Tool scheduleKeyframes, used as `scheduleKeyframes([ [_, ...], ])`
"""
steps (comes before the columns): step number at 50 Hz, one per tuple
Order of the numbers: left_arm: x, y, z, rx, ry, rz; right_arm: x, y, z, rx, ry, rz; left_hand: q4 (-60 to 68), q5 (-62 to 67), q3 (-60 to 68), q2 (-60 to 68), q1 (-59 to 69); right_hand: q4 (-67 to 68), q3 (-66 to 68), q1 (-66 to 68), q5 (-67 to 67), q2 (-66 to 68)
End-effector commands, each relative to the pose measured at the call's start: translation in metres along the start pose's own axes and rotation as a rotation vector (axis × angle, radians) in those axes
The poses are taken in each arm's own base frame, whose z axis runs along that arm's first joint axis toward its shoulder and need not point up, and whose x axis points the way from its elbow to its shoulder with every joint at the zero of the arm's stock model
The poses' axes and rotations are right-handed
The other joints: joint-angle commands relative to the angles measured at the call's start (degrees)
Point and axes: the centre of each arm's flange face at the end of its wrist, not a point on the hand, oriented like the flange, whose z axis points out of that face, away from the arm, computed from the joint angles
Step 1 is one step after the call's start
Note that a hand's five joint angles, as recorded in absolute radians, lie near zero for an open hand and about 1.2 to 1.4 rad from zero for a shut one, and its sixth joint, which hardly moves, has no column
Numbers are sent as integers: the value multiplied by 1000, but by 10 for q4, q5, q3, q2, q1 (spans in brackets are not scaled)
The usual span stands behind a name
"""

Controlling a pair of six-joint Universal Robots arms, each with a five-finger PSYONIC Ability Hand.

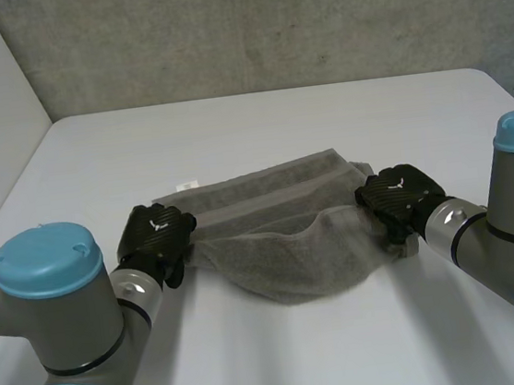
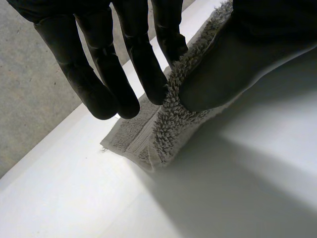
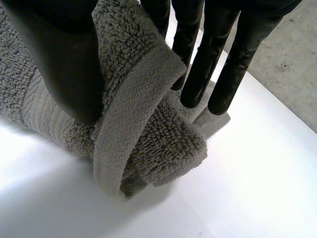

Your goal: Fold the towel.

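A grey terry towel lies across the middle of the white table, its near edge raised and sagging between my two hands. My left hand is at the towel's left end. There the left hand pinches a corner of the towel between its thumb and a fingertip. My right hand is at the right end. In its own wrist view the right hand has straight fingers standing apart from the thumb, with the bunched corner of the towel slack between them and heaped on the table.
A small white tag sticks out at the towel's far left corner. A grey wall stands behind the table's far edge, and bare white tabletop surrounds the towel on every side.
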Motion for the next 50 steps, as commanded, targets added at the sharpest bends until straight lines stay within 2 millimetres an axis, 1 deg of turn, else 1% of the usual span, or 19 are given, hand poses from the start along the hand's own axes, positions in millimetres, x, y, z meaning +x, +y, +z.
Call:
scheduleKeyframes([
  [1, 2, 3, -3, -8, 6, 0, 1, -5, -7, 13, 9, 1, -71, -139, -82, -60, -10, -29, -31, -29, -18, -33],
  [3, 2, 4, -3, -6, 5, 0, 2, -8, -10, 24, 15, 7, -71, -139, -82, -60, -10, -68, -69, -67, -57, -72],
  [5, 3, 6, -4, -8, 8, 1, 3, -16, -15, 47, 21, 32, -71, -139, -82, -60, -10, -192, -193, -191, -181, -196],
  [12, 4, 6, -4, 5, 4, 0, 5, -30, -28, 100, 28, 108, -71, -139, -82, -60, -10, -196, -197, -195, -185, -199],
  [23, 9, 3, -8, 19, 15, 5, -3, -25, -28, 83, -1, 118, -71, -139, -82, -60, -10, -175, -177, -175, -165, -179],
  [29, 9, 4, -8, 22, 14, 4, -7, -12, -12, 50, -17, 124, -71, -139, -82, -60, -10, -177, -179, -177, -166, -181],
  [31, 9, 4, -8, 25, 13, 6, -9, -10, -8, 44, -20, 125, -71, -139, -82, -60, -10, -152, -153, -152, -141, -156],
  [34, 9, 5, -8, 25, 13, 6, -7, -11, -5, 49, -12, 128, -71, -139, -82, -60, -10, 160, 158, 160, 171, 156],
  [35, 9, 5, -8, 24, 10, 5, -7, -11, -5, 49, -12, 128, -71, -139, -82, -60, -10, 161, 160, 161, 172, 157],
  [36, 9, 5, -8, 24, 11, 5, -6, -13, -5, 62, -5, 137, -71, -139, -82, -60, -10, 328, 326, 328, 338, 324],
  [37, 9, 5, -8, 24, 11, 5, -2, -19, -8, 89, 10, 155, -71, -139, -82, -60, -10, 375, 374, 376, 386, 371],
  [41, 8, 5, -8, 26, 9, 3, 13, -40, -22, 165, 67, 192, -71, -139, -82, -60, -10, 376, 374, 376, 387, 372],
  [43, 8, 5, -8, 28, 8, 1, 17, -49, -30, 199, 79, 202, -107, -176, -119, -96, -47, 376, 374, 376, 387, 372],
  [45, 9, 3, -8, 41, 8, 1, 20, -60, -43, 241, 90, 208, -322, -390, -333, -311, -261, 376, 374, 376, 387, 372],
  [46, 9, 3, -8, 41, 8, 1, 20, -60, -44, 241, 90, 208, -323, -391, -334, -312, -262, 376, 374, 376, 387, 372],
  [47, 9, 3, -7, 47, 7, 0, 24, -61, -48, 245, 102, 209, -434, -503, -446, -423, -374, 376, 374, 376, 387, 372],
  [48, 9, 3, -7, 47, 7, 0, 29, -59, -53, 246, 123, 212, -435, -504, -447, -424, -375, 376, 374, 376, 387, 372],
  [49, 10, 2, -7, 55, 10, 0, 29, -59, -53, 246, 123, 212, -529, -597, -540, -518, -468, 376, 374, 376, 387, 372],
  [50, 9, 1, -6, 62, 10, -1, 35, -55, -58, 241, 147, 213, -555, -623, -566, -544, -494, 376, 374, 376, 387, 372],
])
